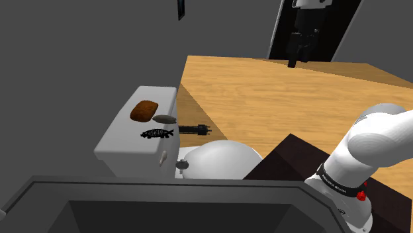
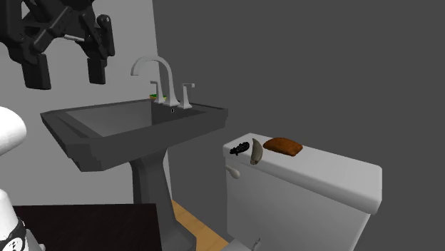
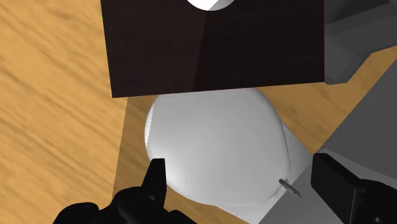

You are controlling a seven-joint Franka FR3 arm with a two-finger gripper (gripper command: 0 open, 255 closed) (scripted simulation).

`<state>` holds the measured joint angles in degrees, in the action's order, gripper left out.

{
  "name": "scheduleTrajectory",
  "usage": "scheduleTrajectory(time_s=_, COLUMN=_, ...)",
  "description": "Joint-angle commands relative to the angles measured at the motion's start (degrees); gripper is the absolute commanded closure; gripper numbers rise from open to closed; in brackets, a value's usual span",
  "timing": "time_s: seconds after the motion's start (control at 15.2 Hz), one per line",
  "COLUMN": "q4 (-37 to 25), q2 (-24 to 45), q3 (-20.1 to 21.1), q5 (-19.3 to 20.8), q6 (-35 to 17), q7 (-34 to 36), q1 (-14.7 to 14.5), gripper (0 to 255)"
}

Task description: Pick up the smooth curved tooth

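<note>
The curved tooth (image 1: pixel 164 118), smooth and grey-brown, lies on the white toilet tank lid (image 1: pixel 129 144), between a brown loaf-like lump (image 1: pixel 144 110) and a black comb-like piece (image 1: pixel 157 134). From the second exterior view the tooth (image 2: pixel 255 152) sits near the lid's front edge. My gripper (image 1: pixel 298 58) hangs high in the air, far from the tank, and is open with nothing between its fingers. It also appears at the upper left of the second exterior view (image 2: pixel 65 71). In the wrist view the gripper (image 3: pixel 245 191) looks down on the closed white toilet lid (image 3: pixel 216 146).
A dark grey pedestal sink (image 2: pixel 135 121) with a chrome faucet (image 2: pixel 160 75) stands beside the toilet. My dark stand (image 3: pixel 213 44) borders the toilet bowl. A flush handle (image 3: pixel 289 186) sticks out of the tank front. Wooden floor (image 1: pixel 265 99) lies around.
</note>
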<state>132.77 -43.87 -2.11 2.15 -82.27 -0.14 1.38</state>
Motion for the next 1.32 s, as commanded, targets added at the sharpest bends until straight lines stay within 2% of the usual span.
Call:
scheduleTrajectory(time_s=0.0, q4=0.0, q2=0.0, q3=0.0, q5=0.0, q6=0.0, q7=0.0, q1=0.0, gripper=0)
scheduleTrajectory(time_s=0.59, q4=1.8, q2=10.9, q3=4.4, q5=0.7, q6=-18.0, q7=-3.2, q1=-4.9, gripper=0)
scheduleTrajectory(time_s=1.25, q4=-1.6, q2=26.1, q3=10.0, q5=4.5, q6=-35.3, q7=-4.9, q1=-8.7, gripper=0)
